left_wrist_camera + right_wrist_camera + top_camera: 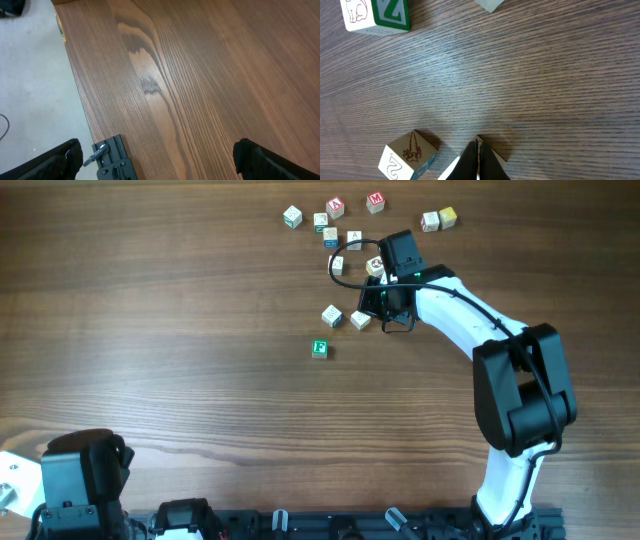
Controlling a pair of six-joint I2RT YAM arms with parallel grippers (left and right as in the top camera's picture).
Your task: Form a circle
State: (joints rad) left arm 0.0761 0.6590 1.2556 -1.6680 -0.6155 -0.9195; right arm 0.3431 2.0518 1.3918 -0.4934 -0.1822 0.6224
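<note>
So, overhead: my right gripper (372,310) is pinched shut on nothing, tips down beside the circle (333,316), I'd guess to nudge cubes, not lift. Left wrist: left gripper (157,150) spread wide over the table (200,75), idle. Right wrist: closed fingertips (468,164) touch one pale cube (496,154); the green cube (390,12) sits well apart.

A cluster of three small wooden letter cubes (331,315) lies on the brown wooden counter (150,330) about mid-width, in its far half. Two of them sit side by side. The green-faced third cube (319,349) sits just left of them, nearer the front edge. Loosely scattered wooden letter cubes (335,207) lie behind the cluster, toward the far edge. The right tool (380,305) rests against the cluster's rightmost cube (360,320).
</note>
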